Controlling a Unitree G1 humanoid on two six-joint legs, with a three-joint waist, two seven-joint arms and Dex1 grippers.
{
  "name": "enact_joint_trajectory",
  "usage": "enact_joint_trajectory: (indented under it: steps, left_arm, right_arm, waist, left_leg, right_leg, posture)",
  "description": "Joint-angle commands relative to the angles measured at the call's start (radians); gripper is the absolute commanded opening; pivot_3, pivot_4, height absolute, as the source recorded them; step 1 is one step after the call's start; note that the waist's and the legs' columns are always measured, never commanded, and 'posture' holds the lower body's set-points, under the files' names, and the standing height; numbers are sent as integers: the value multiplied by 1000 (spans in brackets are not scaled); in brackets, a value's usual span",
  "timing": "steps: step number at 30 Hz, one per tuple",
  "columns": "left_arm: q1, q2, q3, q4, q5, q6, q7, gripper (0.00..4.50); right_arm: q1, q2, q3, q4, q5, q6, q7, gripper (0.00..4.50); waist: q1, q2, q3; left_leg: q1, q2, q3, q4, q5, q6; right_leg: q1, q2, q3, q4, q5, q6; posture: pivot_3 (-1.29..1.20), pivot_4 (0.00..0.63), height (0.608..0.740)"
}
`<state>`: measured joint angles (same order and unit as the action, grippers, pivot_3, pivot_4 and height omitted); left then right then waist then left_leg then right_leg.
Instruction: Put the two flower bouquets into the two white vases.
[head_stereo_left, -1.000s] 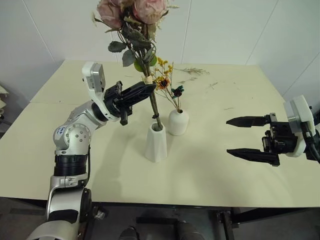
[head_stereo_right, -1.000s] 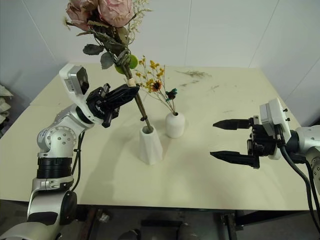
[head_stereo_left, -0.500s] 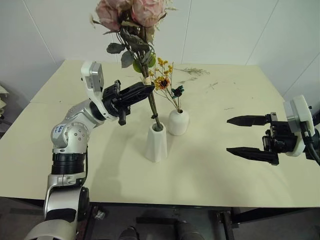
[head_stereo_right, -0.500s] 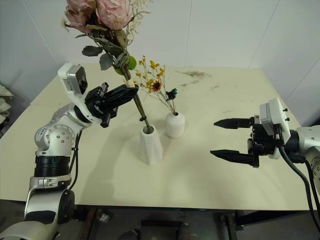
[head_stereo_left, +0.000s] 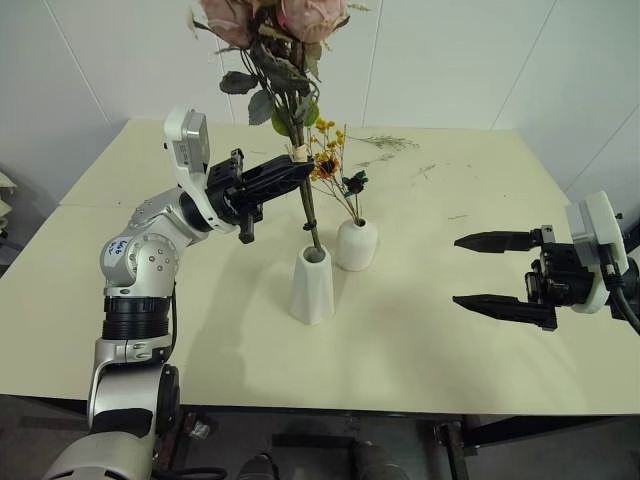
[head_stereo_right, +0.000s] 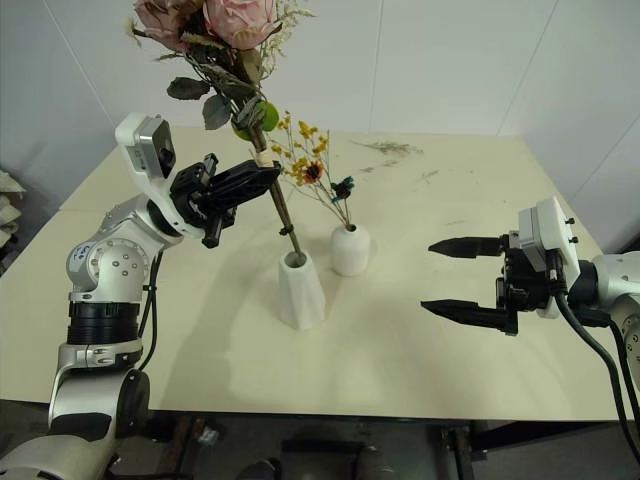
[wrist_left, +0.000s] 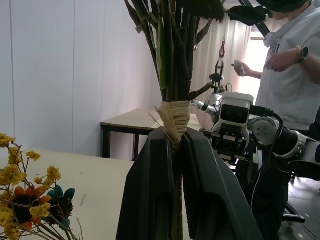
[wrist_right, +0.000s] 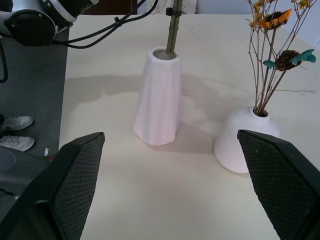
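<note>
My left gripper (head_stereo_left: 295, 168) is shut on the stems of the pink rose bouquet (head_stereo_left: 275, 40), just below its pale binding (wrist_left: 173, 118). The stems' lower end (wrist_right: 172, 27) sits inside the mouth of the taller tapered white vase (head_stereo_left: 312, 284), and the bouquet leans slightly left. The thin bouquet of small yellow flowers (head_stereo_left: 332, 165) stands in the shorter rounded white vase (head_stereo_left: 355, 245) right beside it. My right gripper (head_stereo_left: 478, 271) hovers open above the table's right side, well apart from both vases, its fingers (wrist_right: 280, 180) pointing toward them.
The pale table (head_stereo_left: 420, 330) carries a few loose dried twigs (head_stereo_left: 385, 143) near its far edge. A person (wrist_left: 295, 55) stands beyond the table in the left wrist view. White walls lie behind.
The left wrist rolled a little, bringing the rose bouquet more upright over the tall vase. The right arm has stayed still.
</note>
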<state>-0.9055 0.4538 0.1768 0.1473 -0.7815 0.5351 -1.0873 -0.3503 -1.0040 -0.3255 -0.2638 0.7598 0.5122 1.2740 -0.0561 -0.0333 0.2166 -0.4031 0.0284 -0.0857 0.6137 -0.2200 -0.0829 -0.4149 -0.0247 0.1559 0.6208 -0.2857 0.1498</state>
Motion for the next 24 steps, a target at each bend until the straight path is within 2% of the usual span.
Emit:
enact_joint_trajectory:
  steps: [1,8,24]
  left_arm:
    - [-9,15,3,-24,0,1,-11,4]
    - [6,3,-16,-32,7,7,-14,4]
    - [6,-2,-85,-17,49,3,-46,4]
  right_arm:
    - [-14,1,-52,7,22,-34,15,4500]
    - [-63,32,-89,32,116,-4,4,4500]
    - [-90,37,-82,44,147,-2,-13,4500]
  waist:
    - [0,0,0]
    - [0,0,0]
    - [0,0,0]
  left_leg:
    - [0,0,0,0,0,0]
    - [0,0,0,0,0,0]
    - [0,0,0,0,0,0]
  right_leg:
    - [0,0,0,0,0,0]
    - [0,0,0,0,0,0]
    - [0,0,0,0,0,0]
  posture:
    - [0,150,740]
    - [0,150,740]
    - [0,150,740]
